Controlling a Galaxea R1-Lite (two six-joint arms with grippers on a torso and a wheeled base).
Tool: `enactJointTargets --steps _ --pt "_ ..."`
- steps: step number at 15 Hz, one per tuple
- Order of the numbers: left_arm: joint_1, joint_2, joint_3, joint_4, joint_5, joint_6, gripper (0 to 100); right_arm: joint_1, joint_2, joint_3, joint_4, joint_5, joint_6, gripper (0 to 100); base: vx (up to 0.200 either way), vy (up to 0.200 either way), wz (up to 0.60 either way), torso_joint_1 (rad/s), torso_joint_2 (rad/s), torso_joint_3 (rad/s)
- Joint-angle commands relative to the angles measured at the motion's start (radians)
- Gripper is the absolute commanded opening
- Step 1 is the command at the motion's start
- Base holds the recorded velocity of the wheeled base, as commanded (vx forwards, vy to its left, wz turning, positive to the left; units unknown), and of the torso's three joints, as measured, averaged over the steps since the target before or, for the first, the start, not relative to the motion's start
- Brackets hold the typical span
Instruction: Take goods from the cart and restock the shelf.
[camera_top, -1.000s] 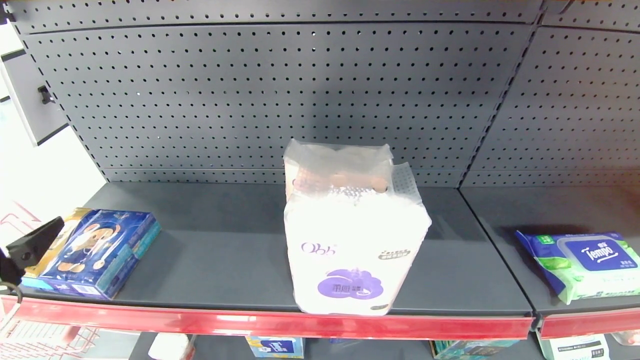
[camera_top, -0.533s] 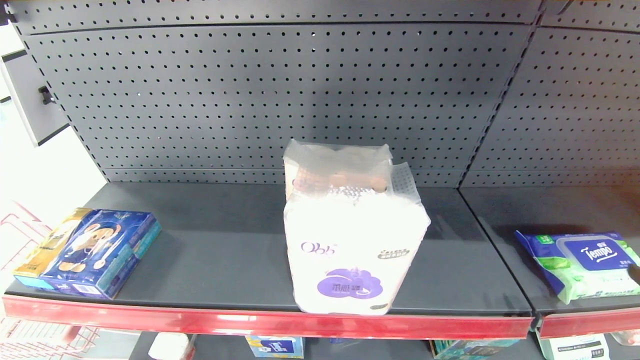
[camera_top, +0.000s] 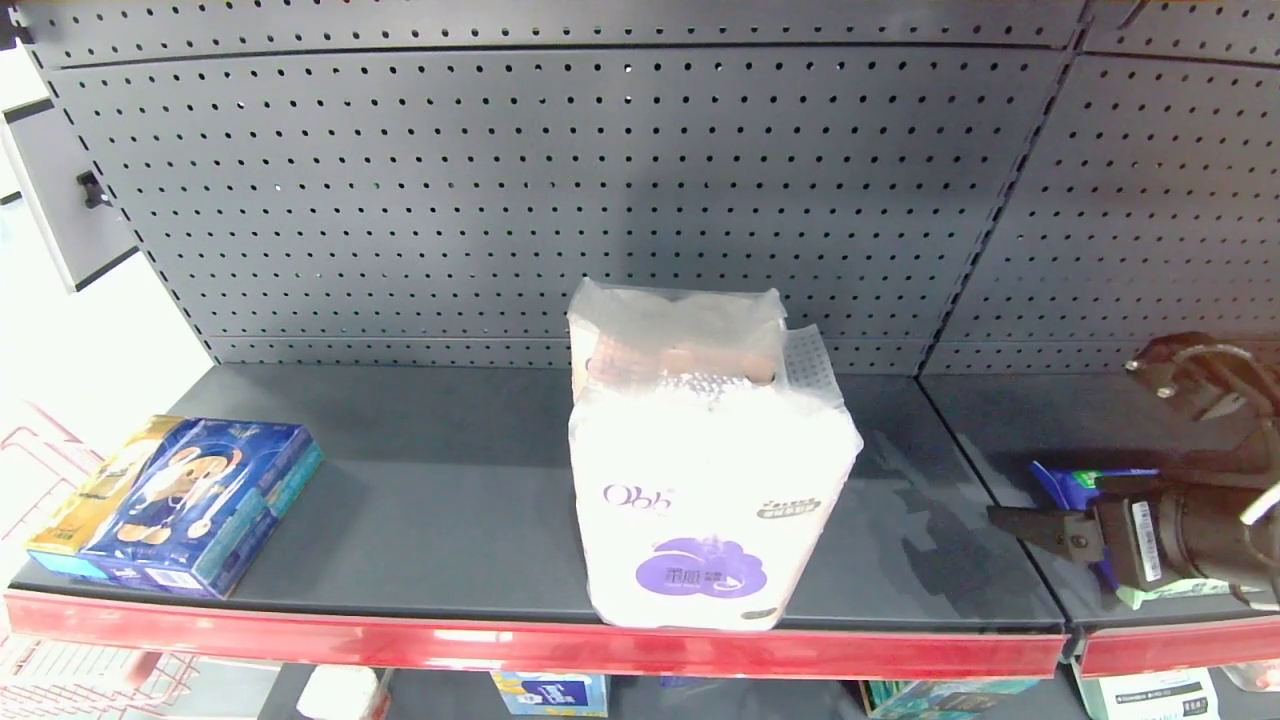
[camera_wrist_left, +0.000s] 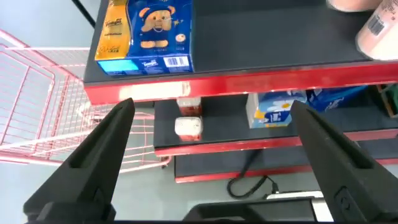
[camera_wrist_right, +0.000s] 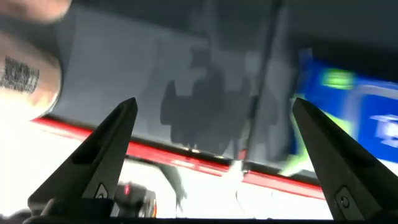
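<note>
A white pack of toilet rolls (camera_top: 705, 480) stands upright at the middle front of the dark shelf (camera_top: 450, 500). Blue tissue boxes (camera_top: 195, 500) lie at the shelf's left end. My right gripper (camera_top: 1020, 525) hangs open and empty over the right bay, pointing left, with its arm covering most of a blue-green wet wipes pack (camera_top: 1075, 485). The right wrist view shows that gripper (camera_wrist_right: 214, 155) spread wide above the shelf's front edge, wipes (camera_wrist_right: 354, 112) on one side, rolls (camera_wrist_right: 25, 68) on the other. My left gripper (camera_wrist_left: 211, 155) is open and empty, low before the shelf near the pink cart (camera_wrist_left: 37, 106).
A red price strip (camera_top: 500, 645) runs along the shelf's front edge. A pegboard back wall rises behind the shelf. Bare shelf lies on both sides of the toilet rolls. Lower shelves hold more boxed goods (camera_wrist_left: 270, 112). The cart's wire rim (camera_top: 60, 670) shows at the lower left.
The left gripper's fingertip, at the head view's left edge a second ago, has dropped out of it. The right arm has come in from the right and now covers the wet wipes.
</note>
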Motion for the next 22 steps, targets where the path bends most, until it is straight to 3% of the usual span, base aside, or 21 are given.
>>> enactJointTargets --steps 1,4,8,22 --pt "-0.001 -0.002 0.053 -0.061 -0.011 -0.002 100 0.098 0.116 -0.010 0.001 -0.002 0.064 100 0.000 0.000 0.00 0.000 0.00 0.000" --pt "0.001 -0.015 0.090 -0.125 -0.034 0.000 100 0.200 0.196 -0.039 -0.004 -0.081 0.173 100 0.000 0.000 0.00 0.000 0.00 0.000" --pt "0.001 -0.016 0.087 -0.127 -0.033 0.000 100 0.299 0.259 -0.062 -0.002 -0.124 0.188 100 0.000 0.000 0.00 0.000 0.00 0.000" --pt "0.001 -0.047 0.088 -0.128 -0.034 0.000 100 0.337 0.385 -0.164 -0.002 -0.129 0.199 100 0.000 0.000 0.00 0.000 0.00 0.000"
